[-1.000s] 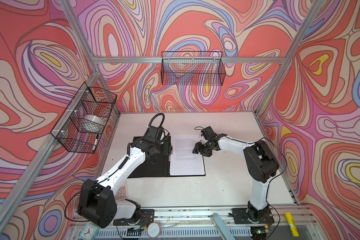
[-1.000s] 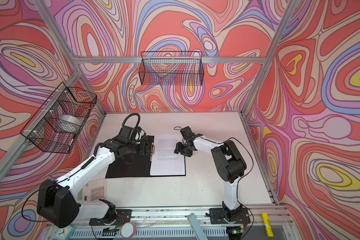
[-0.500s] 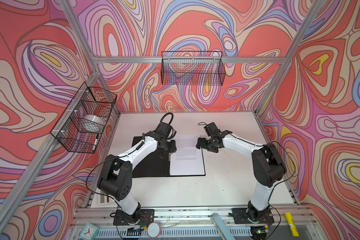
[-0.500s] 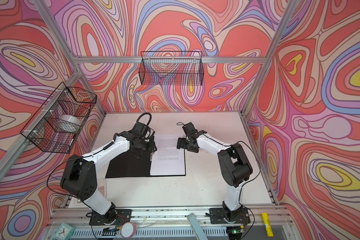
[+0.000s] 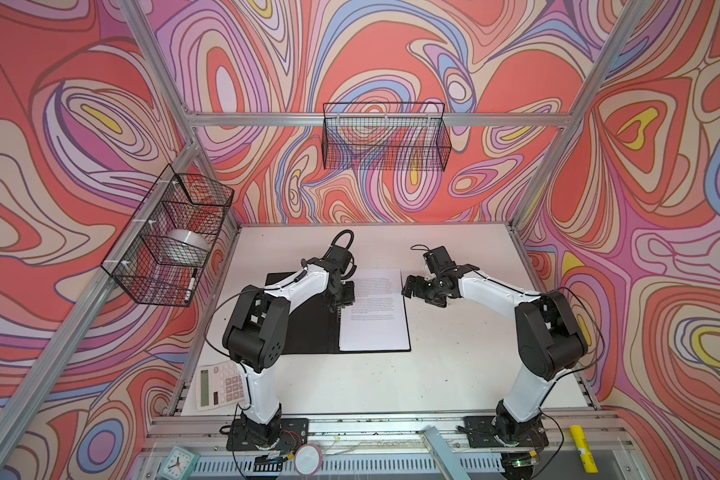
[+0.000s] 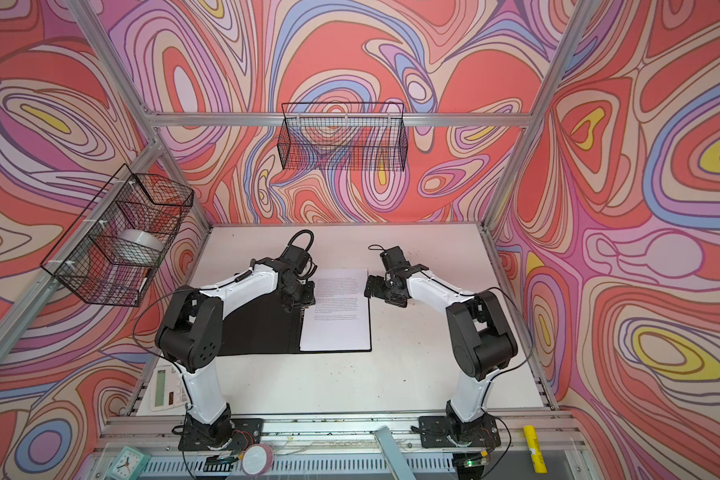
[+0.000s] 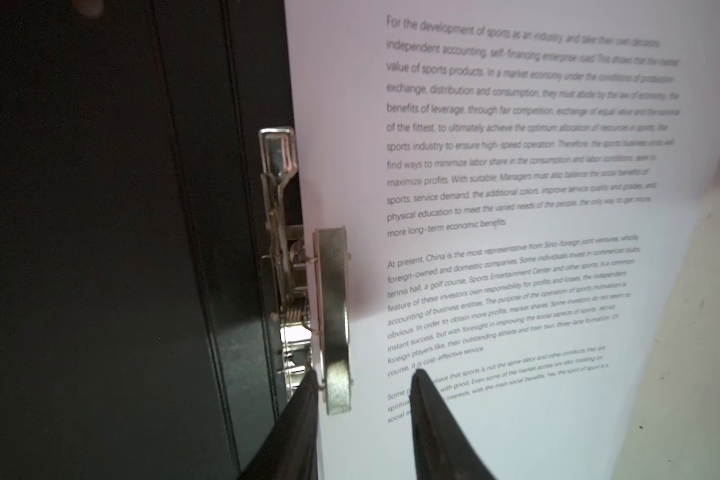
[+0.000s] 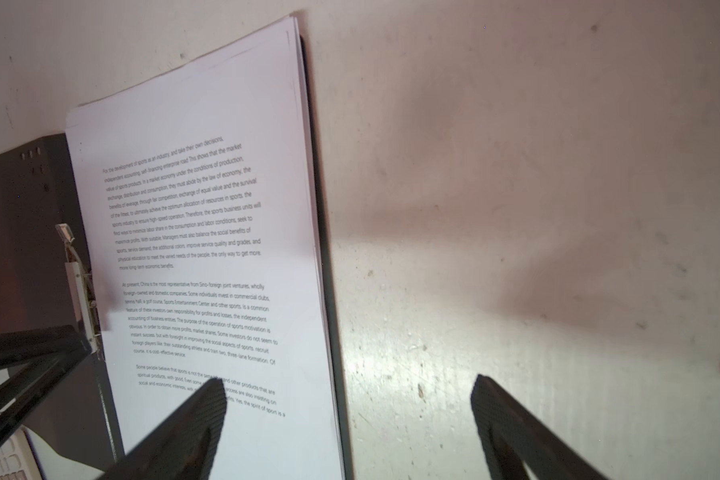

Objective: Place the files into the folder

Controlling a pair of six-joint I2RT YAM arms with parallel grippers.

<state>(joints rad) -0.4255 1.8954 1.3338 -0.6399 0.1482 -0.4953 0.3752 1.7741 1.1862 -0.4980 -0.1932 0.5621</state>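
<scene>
The folder (image 5: 304, 332) (image 6: 262, 332) lies open on the table, black inside up. The files (image 5: 375, 316) (image 6: 337, 320), a stack of white printed sheets, lie on its right half. A metal clip (image 7: 329, 291) (image 8: 80, 291) runs along the spine, and its knurled bar rests on the sheets' left margin (image 7: 516, 166). My left gripper (image 5: 341, 305) (image 7: 364, 374) hangs over the clip. Its jaws stand narrowly apart: one fingertip (image 7: 308, 376) touches the clip mechanism, the other stands clear over the page. My right gripper (image 5: 408, 286) (image 8: 346, 380) is wide open, straddling the files' right edge (image 8: 208, 208) and holding nothing.
A pale pink calculator (image 5: 219, 386) (image 6: 165, 388) lies at the table's front left, behind the left arm's base. Wire baskets hang on the back wall (image 5: 385, 141) and the left wall (image 5: 171, 241); the left basket holds a tape roll. Bare white table (image 5: 454, 353) lies right of the folder.
My left gripper moved right from the folder's left half to the clip, and its jaws narrowed. My right gripper opened wide and shifted slightly back and right, to the paper's right edge.
</scene>
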